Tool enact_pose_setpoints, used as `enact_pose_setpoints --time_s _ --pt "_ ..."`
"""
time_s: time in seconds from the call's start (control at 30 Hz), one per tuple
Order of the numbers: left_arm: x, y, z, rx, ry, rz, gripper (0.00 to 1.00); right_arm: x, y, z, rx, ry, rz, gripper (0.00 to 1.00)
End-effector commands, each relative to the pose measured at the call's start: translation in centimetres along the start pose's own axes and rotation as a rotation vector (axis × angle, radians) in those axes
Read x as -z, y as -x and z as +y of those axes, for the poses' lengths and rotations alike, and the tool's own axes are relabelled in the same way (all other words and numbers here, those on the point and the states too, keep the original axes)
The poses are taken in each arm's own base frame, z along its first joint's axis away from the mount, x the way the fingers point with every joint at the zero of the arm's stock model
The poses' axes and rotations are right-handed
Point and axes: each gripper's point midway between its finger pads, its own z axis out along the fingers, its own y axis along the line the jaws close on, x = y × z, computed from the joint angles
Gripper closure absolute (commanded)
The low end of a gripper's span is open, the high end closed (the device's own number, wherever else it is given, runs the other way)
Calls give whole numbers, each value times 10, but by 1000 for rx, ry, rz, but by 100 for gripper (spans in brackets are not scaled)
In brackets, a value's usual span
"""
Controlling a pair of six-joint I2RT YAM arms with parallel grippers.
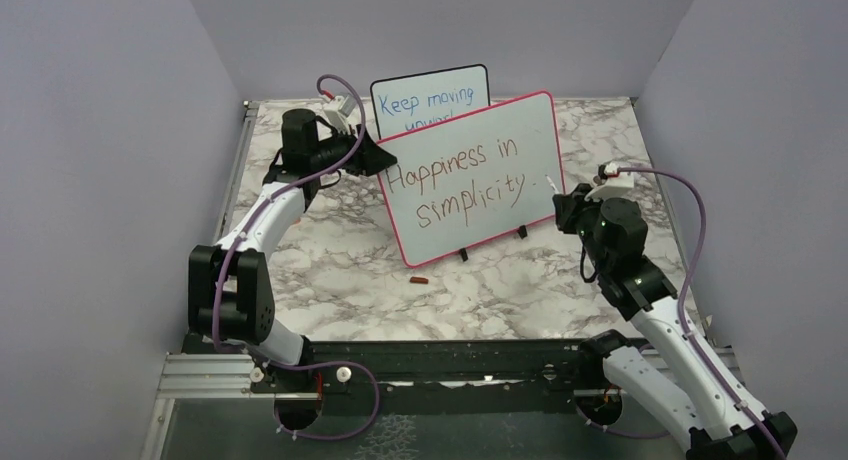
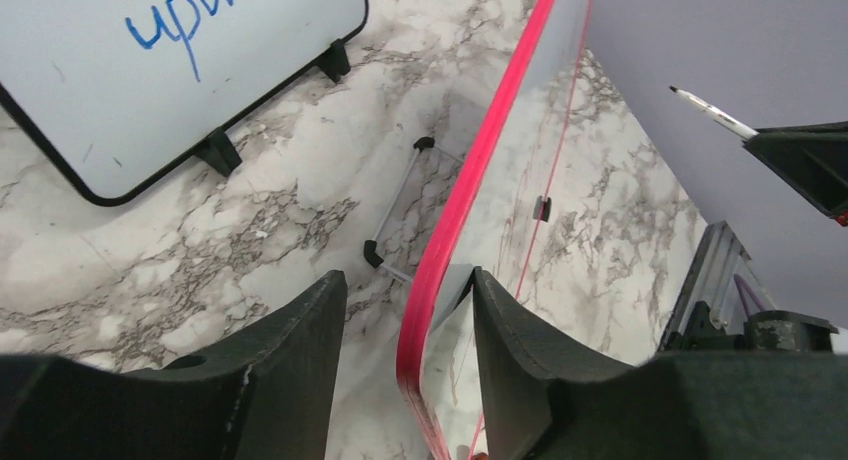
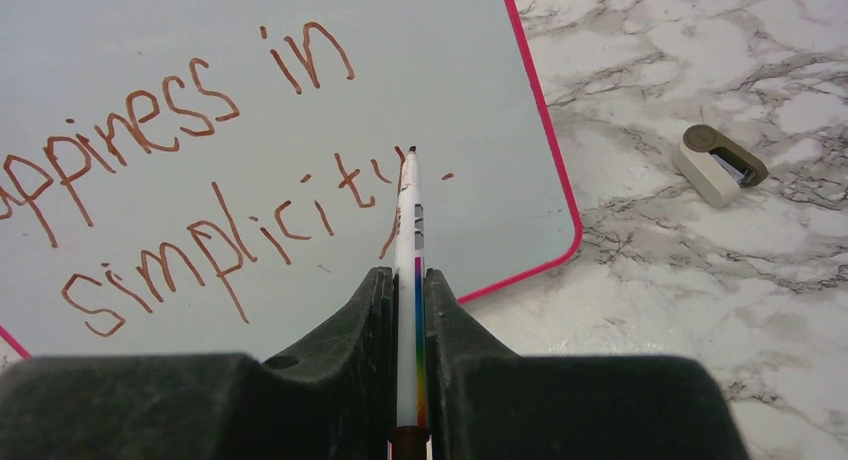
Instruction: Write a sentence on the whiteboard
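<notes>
The whiteboard (image 1: 500, 195) with the pink-red frame stands tilted on small black feet at mid-table. The sentence (image 1: 458, 178) on it reads "Happiness in simplicity." in brownish-red, in two lines. My left gripper (image 1: 378, 158) is open astride the board's left edge (image 2: 470, 180); there is a gap between the left finger (image 2: 290, 360) and the frame. My right gripper (image 3: 408, 275) is shut on a white marker (image 3: 408, 220) with a rainbow stripe. The marker's tip points at the end of "simplicity" (image 3: 230, 230) and, in the left wrist view, the marker (image 2: 715, 112) hangs clear of the board.
A smaller black-framed board (image 1: 430, 95) with blue writing stands right behind the pink one. A brownish-red cap (image 1: 419, 277) lies on the marble in front of the board's feet. A small beige object (image 3: 718, 163) lies to the board's right. Grey walls enclose the table.
</notes>
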Motion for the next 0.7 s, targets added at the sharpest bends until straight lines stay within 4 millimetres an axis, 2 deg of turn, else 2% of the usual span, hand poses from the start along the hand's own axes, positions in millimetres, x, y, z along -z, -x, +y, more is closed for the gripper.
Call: enact_pose_setpoints --time_s 0.0,0.2,0.37,0.5,0.67 --pt "11 7 12 -28 145 -2 45 12 11 3 5 27 -7 99" --pt "38 22 -2 -73 222 -38 30 22 13 3 8 34 -8 99" --pt "63 14 -18 -74 268 -65 23 31 14 2 15 41 0 99" --pt "78 -13 -32 -47 304 -43 21 39 13 2 21 56 8 99" --pt "87 -62 -51 24 324 8 20 45 8 3 15 76 19 99"
